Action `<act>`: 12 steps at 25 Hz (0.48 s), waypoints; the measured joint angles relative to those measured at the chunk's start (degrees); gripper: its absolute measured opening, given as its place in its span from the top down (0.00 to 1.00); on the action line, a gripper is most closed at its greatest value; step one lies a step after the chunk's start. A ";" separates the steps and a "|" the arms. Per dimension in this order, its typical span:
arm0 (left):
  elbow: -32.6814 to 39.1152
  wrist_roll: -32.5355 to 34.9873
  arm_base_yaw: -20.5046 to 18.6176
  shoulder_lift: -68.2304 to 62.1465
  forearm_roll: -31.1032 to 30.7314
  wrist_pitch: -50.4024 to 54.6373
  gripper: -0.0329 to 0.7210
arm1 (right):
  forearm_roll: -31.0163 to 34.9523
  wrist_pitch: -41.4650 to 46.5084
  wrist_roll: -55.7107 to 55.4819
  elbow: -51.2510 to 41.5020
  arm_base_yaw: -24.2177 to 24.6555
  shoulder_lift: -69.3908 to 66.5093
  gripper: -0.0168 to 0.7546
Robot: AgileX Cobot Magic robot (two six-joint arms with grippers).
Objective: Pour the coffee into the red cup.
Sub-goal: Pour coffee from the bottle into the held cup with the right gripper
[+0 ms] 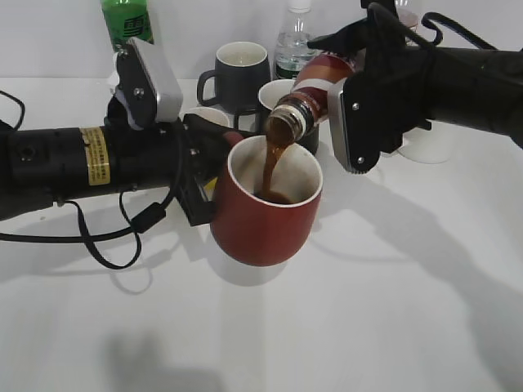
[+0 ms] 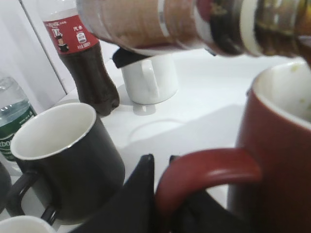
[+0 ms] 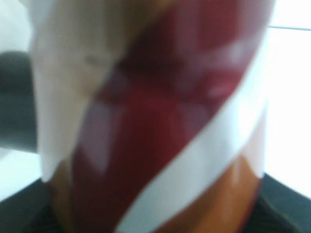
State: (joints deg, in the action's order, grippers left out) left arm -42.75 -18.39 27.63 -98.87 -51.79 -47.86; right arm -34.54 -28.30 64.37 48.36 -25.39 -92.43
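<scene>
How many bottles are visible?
4: coffee bottle in right gripper, green bottle back left, water bottle behind black mug, cola bottle beside white mug. Others may be hidden.

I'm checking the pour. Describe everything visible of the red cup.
The red cup is a glossy, dark red ceramic-looking mug with an off-white inside and a loop handle. The left gripper holds it by the handle side, tipped slightly and apparently lifted off the table. A brown stream falls from the coffee bottle into it, pooling at the bottom.
</scene>
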 joint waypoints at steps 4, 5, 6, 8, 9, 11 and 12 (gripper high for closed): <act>0.00 0.00 0.00 0.00 -0.14 0.00 0.88 | 2.74 -0.60 3.26 0.00 0.00 0.00 0.33; 0.00 0.00 0.00 0.00 -0.14 0.00 0.88 | 3.29 -0.80 4.14 0.00 0.00 0.00 0.33; 0.00 0.00 0.00 0.00 -0.14 0.00 0.88 | 3.74 -1.13 4.85 0.00 0.00 0.00 0.33; 0.00 0.00 0.00 0.00 -0.14 0.00 0.88 | 4.18 -1.88 5.77 0.00 0.00 0.00 0.33; 0.00 0.00 0.00 0.00 -0.14 0.00 0.88 | 4.26 -2.12 6.10 0.00 0.00 0.00 0.33; 0.00 0.00 0.00 0.00 -0.14 0.00 0.88 | 4.44 -2.25 6.80 0.00 0.00 0.00 0.33; 0.00 0.00 0.00 0.00 -0.09 0.00 0.88 | 4.45 -2.31 7.07 0.00 0.00 0.00 0.33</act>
State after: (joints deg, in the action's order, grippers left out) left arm -42.75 -18.39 27.63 -98.87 -51.88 -47.86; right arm -30.08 -30.61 71.43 48.36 -25.39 -92.43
